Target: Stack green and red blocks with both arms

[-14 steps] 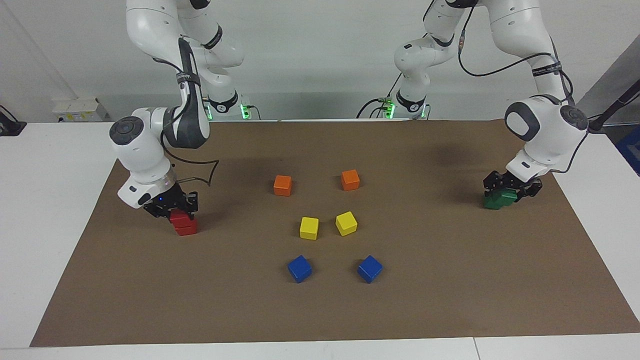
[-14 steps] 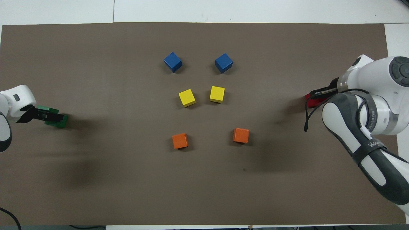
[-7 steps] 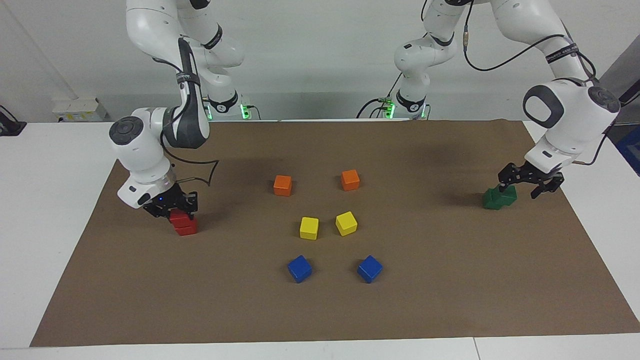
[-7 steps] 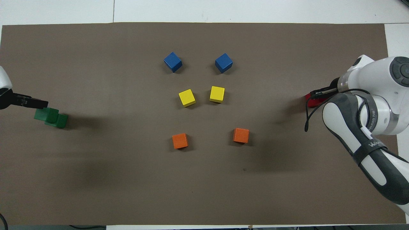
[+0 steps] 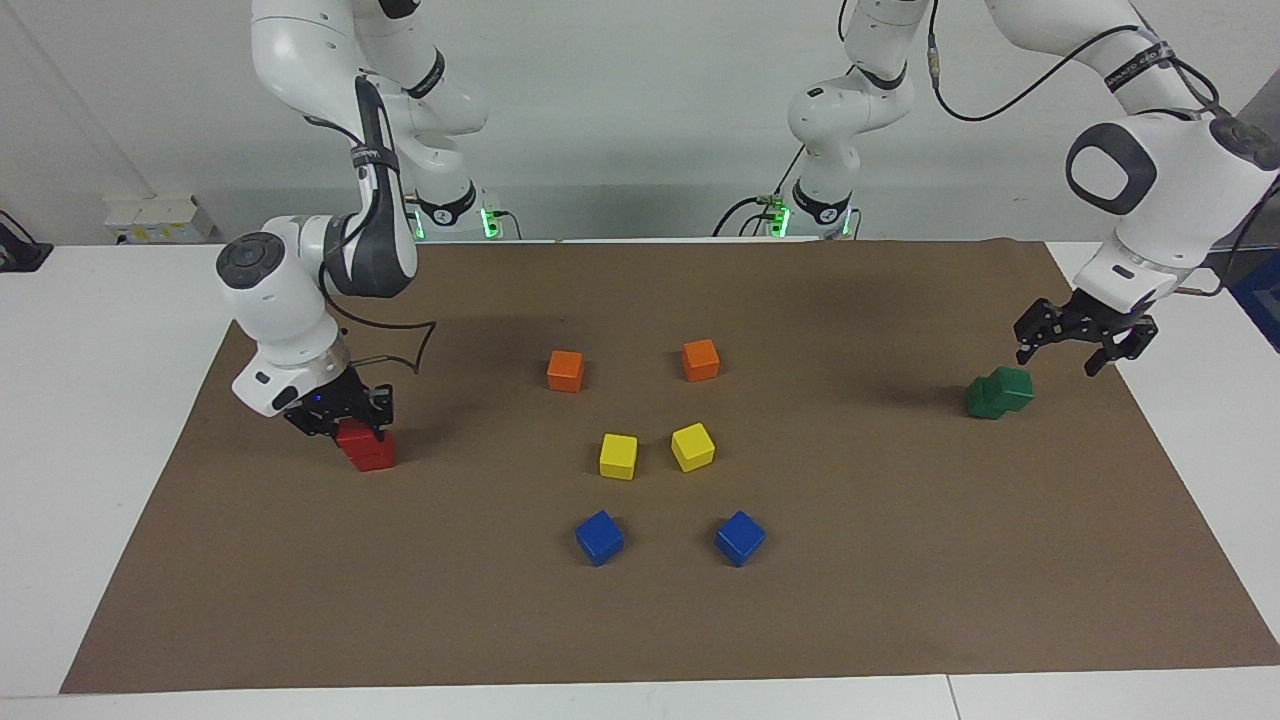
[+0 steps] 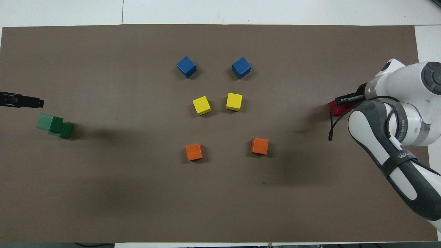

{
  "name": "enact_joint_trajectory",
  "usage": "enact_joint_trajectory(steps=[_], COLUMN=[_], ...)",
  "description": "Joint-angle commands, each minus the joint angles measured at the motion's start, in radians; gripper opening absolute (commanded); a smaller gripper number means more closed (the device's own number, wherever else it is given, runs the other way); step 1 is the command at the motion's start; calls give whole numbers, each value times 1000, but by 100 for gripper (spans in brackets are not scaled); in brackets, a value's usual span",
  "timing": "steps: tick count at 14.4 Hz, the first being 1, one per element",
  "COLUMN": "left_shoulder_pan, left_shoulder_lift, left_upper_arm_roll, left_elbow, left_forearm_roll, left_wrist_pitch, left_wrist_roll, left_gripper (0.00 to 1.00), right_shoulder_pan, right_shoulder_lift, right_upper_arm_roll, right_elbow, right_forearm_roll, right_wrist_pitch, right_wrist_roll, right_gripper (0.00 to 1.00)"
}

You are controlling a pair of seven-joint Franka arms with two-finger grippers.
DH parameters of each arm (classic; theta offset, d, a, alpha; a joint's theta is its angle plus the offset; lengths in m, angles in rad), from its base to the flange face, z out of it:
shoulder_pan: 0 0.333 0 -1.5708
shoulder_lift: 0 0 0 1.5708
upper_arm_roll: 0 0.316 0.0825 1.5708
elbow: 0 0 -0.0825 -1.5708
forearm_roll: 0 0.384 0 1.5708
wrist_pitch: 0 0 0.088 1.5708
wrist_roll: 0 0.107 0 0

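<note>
Two dark green blocks (image 5: 999, 392) stand stacked near the left arm's end of the mat, the upper one set askew on the lower; they also show in the overhead view (image 6: 54, 125). My left gripper (image 5: 1071, 347) is open and empty, raised over the mat beside the green stack; its tip shows in the overhead view (image 6: 36, 102). Two red blocks (image 5: 367, 450) stand stacked near the right arm's end. My right gripper (image 5: 345, 424) is down at the upper red block. In the overhead view the right arm hides most of the red stack (image 6: 338, 109).
Two orange cubes (image 5: 565, 370) (image 5: 700, 359), two yellow cubes (image 5: 618, 455) (image 5: 692, 446) and two blue cubes (image 5: 599, 537) (image 5: 739, 537) lie in pairs in the middle of the brown mat (image 5: 900, 560). White table (image 5: 90, 400) surrounds the mat.
My left gripper has let go of the upper green block and risen away from the green stack toward the mat's edge. My right gripper has stayed at the red stack.
</note>
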Motion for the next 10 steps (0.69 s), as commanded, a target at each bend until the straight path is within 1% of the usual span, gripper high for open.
enact_joint_trajectory(steps=[1,3,5,7,8,10], left_shoulder_pan=[-52,-64,-69,-78,-80,-98], left_shoulder_lift=[-8,-4,6,34,37,37], left_upper_arm_roll=[6,6,6,6,6,6], left_elbow=[89,162,256,325,345,345], left_forearm_roll=[-9,-18,-21,-19,-12,16], left_wrist_pitch=[-102,-177,-284,-382,-412,-406], left_wrist_roll=[-212,-308,-354,-398,-399,-385], left_gripper=[100,100,100,100,100,100], right_shoulder_pan=[-13,-13,-19,-19,-19,-19], right_shoulder_lift=[-7,-7,-8,-10,-10,-10], right_upper_arm_roll=[11,11,11,9,11,9], right_elbow=[-18,-21,-30,-35,-35,-38], right_forearm_roll=[-8,-6,-8,-8,-8,-6], right_wrist_pitch=[22,22,27,36,36,38], right_wrist_roll=[-20,-20,-20,-21,-21,-21], right_gripper=[0,0,0,0,0,0])
